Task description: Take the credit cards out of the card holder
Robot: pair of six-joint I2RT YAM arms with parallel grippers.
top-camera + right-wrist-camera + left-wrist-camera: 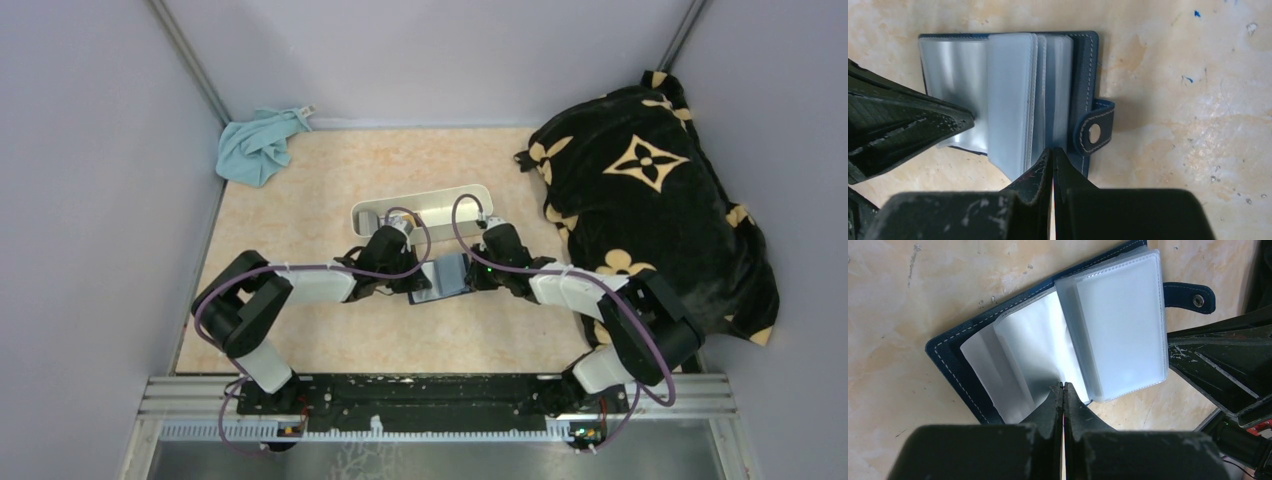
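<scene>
The card holder point(447, 277) lies open on the table between my two grippers. It is navy blue with white stitching point(948, 362) and a snap tab point(1094, 131). Its frosted plastic sleeves point(1120, 325) are fanned out and look pale; I see no credit cards in them. My left gripper point(1063, 386) is shut, its tips resting on the inner sleeves near the fold. My right gripper point(1052, 150) is shut, its tips at the near edge of the sleeves beside the snap tab. Nothing shows between either pair of jaws.
A long white oblong tray point(445, 204) stands just behind the grippers. A teal cloth point(258, 146) lies at the back left corner. A black blanket with tan flower marks point(650, 200) fills the right side. Grey walls close in left and right.
</scene>
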